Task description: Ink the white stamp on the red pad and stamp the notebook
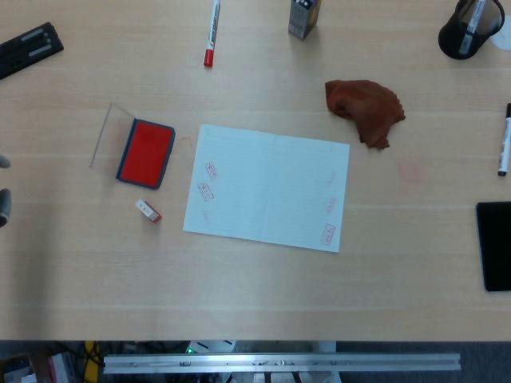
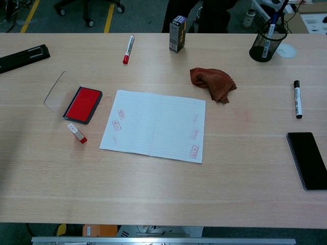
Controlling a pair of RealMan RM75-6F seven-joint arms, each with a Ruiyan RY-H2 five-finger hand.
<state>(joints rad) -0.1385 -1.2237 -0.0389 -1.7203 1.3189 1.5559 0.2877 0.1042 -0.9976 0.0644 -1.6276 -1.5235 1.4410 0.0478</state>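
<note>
The white stamp (image 1: 148,211) lies flat on the desk (image 1: 255,287), its long axis diagonal, red end toward the notebook (image 1: 267,187). Just above it sits the red pad (image 1: 146,152). Only fingertips of the left hand (image 1: 3,191) show at the frame's edge; its grip cannot be told.

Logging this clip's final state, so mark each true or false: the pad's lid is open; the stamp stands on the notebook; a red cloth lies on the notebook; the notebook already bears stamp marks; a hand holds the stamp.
1. The pad's lid is open: true.
2. The stamp stands on the notebook: false, it lies on the table beside the pad.
3. A red cloth lies on the notebook: false, it lies beyond it.
4. The notebook bears stamp marks: true.
5. A hand holds the stamp: false, nothing touches it.
</note>
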